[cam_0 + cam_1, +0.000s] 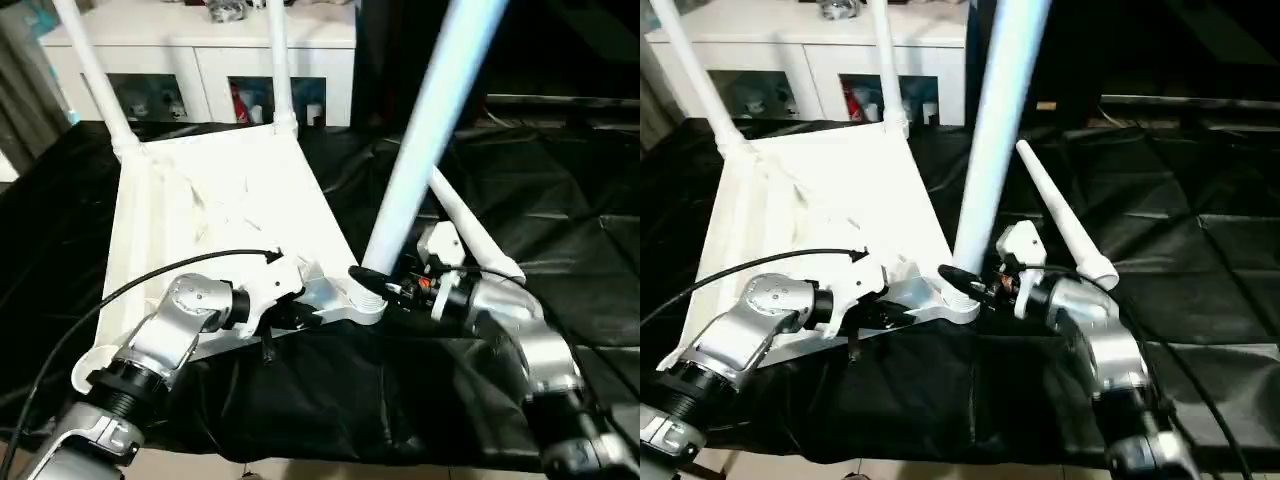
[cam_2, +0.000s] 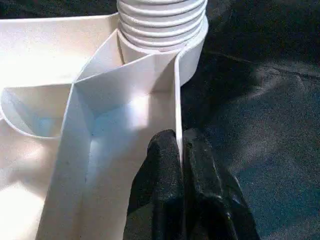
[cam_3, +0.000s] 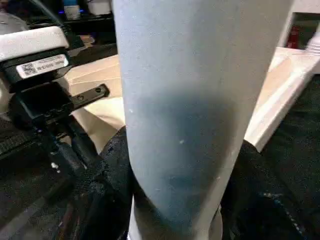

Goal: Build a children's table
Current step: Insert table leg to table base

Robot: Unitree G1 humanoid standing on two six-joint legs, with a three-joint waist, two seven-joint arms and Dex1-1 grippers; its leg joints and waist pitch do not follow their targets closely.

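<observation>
Both silver forearms reach in from the lower frame corners. The left gripper (image 2: 181, 165) is pinched on the thin rim of the upturned white table top (image 1: 230, 200), lower centre. The right gripper (image 1: 385, 283) clamps the smooth tubular leg (image 1: 425, 130) standing in the ribbed corner socket (image 2: 162, 22).

I see a work table covered with a wrinkled black cloth (image 1: 560, 200). On it lies the white plastic tabletop (image 1: 230, 200), upside down with its ribbed underside up. Just beside its near corner, a loose white leg (image 1: 1060, 215) lies directly on the cloth.
</observation>
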